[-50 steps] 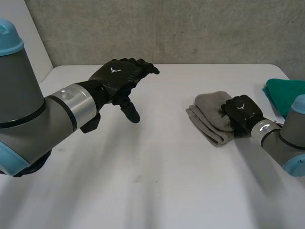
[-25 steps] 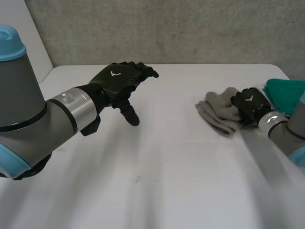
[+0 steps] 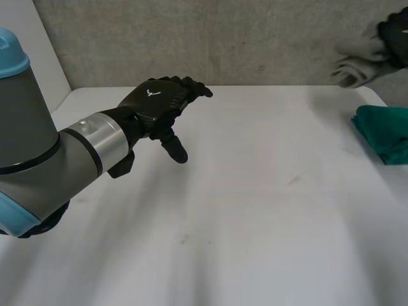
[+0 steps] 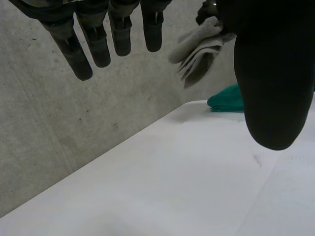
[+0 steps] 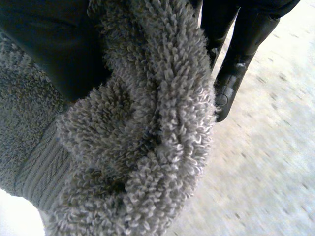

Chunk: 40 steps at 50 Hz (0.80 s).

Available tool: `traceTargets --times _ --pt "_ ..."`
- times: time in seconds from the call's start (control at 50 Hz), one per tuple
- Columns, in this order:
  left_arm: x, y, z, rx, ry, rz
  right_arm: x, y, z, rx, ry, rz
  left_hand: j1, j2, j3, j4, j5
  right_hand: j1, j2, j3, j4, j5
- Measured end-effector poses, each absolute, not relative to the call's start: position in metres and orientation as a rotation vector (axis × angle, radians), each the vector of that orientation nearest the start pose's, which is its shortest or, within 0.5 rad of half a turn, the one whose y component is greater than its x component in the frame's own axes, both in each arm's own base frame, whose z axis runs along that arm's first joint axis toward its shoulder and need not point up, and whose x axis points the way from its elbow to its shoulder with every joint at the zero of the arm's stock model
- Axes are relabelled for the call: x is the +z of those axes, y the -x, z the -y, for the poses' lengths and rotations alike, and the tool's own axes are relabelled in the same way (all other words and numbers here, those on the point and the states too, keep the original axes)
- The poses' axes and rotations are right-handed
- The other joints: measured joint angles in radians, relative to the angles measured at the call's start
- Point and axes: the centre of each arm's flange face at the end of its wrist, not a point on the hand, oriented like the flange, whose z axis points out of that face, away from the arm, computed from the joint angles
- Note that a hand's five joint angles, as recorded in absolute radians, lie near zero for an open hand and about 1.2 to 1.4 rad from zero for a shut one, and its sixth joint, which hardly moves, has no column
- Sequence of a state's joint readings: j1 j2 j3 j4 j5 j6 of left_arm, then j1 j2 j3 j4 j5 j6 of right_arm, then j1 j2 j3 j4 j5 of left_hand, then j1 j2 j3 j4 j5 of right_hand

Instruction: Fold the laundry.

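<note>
Raised high, grey towel (image 5: 147,123) bunches inside right hand (image 5: 241,44).

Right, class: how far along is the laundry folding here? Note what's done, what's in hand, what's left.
Done: the grey towel is picked up. In hand: the right hand grips it in the air, clear of the table. Left: setting it down, perhaps by the green cloth at the table's right edge. The left hand hovers open, empty.

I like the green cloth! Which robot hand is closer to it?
Right. The right robot hand, gripping the grey towel, is up near the green cloth; the left robot hand hovers far away.
</note>
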State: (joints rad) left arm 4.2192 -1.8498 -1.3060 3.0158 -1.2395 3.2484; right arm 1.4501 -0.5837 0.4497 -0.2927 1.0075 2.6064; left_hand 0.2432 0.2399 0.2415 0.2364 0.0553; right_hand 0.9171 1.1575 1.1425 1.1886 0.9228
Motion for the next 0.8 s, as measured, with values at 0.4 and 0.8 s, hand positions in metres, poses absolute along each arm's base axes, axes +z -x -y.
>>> traceTargets --times 0.4,0.8 --pt "0.272 0.314 0.235 -2.237 -1.224 -2.616 0.137 -0.023 0.535 -2.432 1.238 -2.008 0.000 0.000 0.000 0.000 0.000 -0.001 0.000 0.007 0.001 0.004" --pt "0.294 0.310 0.230 -2.333 -1.209 -2.541 0.277 -0.067 0.484 -2.549 1.073 -1.899 0.000 0.000 0.000 0.000 0.000 -0.711 -0.936 -0.927 -0.953 -0.853"
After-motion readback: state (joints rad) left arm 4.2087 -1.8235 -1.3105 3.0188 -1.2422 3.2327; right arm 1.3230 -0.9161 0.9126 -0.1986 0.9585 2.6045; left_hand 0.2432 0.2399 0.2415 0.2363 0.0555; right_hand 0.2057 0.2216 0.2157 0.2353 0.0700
